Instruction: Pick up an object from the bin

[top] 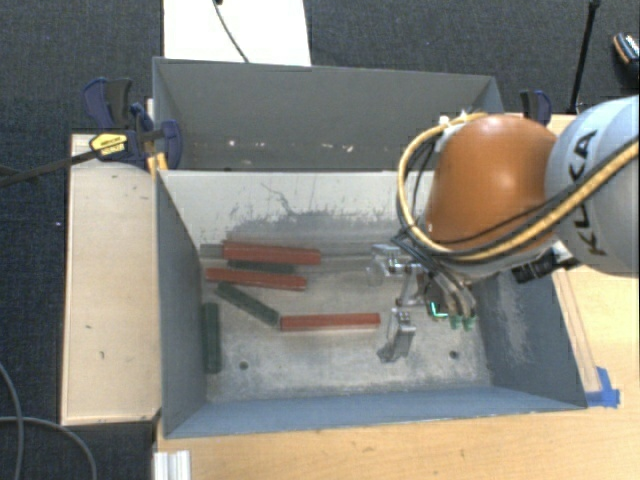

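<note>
Gripper (396, 340) hangs just off the three-o'clock end of the red bar (330, 320); I cannot tell whether its fingers are open. Closing here may catch only the tip, and the bar could pivot out.

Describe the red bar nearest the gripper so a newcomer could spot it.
In the grey bin, look at the floor just left of the gripper in the view. A red-brown bar lies flat there, one end toward the gripper. It lies alone, lowest in the view of three; the other two red bars lie close together nearer the back wall.
</note>
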